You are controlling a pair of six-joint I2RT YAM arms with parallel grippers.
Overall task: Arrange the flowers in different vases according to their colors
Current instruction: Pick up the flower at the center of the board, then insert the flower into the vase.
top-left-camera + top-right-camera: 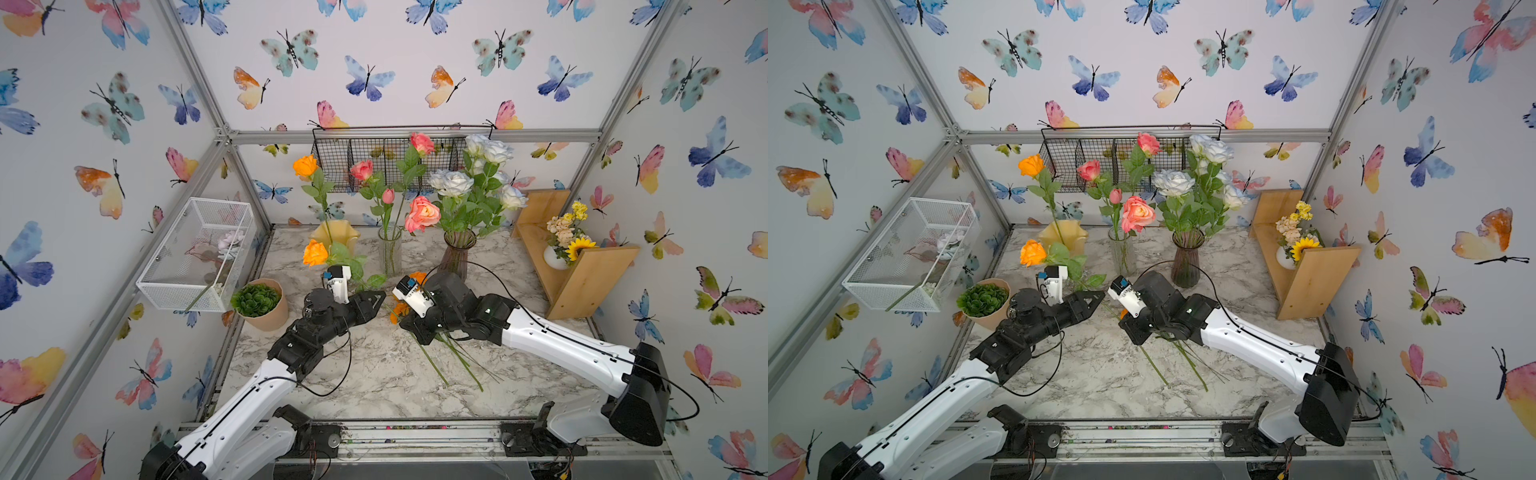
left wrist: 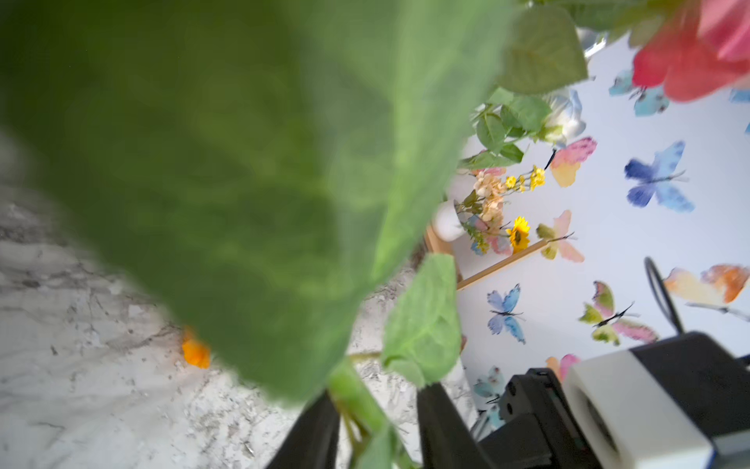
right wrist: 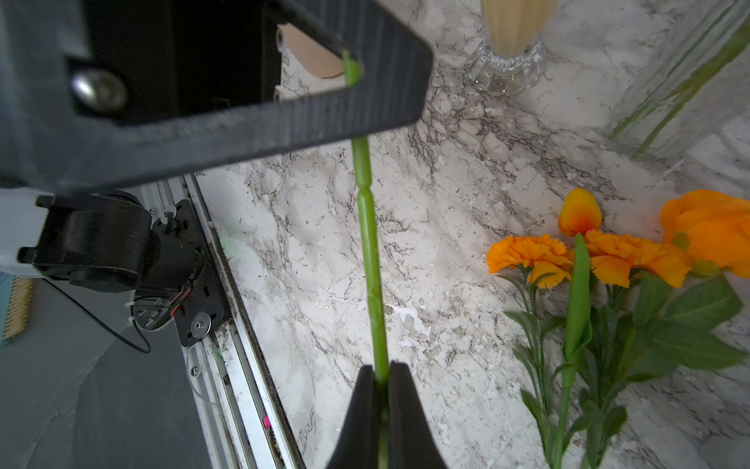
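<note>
right claw (image 3: 379, 373) clamped tight on the stem (image 3: 367, 227) of an orange rose (image 1: 315, 252)

left claw (image 2: 377, 390) straddles the same stem further up, just under the leaves. jaws narrow but apart, and a gap shows beside the stem on one side, so no pinch visible. in the right wrist view the stem runs straight from the right claw up to the left claw's finger

rose head is in the air, in front of the yellow vase (image 1: 336, 237) and leaning off to one side, with the stem slanting down to both claws over the table (image 1: 374, 374)

yellow vase holds a second orange rose (image 1: 305, 165). clear vase (image 1: 390, 249) holds the pink flowers (image 1: 422, 214), purple vase (image 1: 457, 253) the white roses (image 1: 453, 183)

marigolds (image 3: 527, 253) and other orange blooms lie flat on the table by the right arm
</note>
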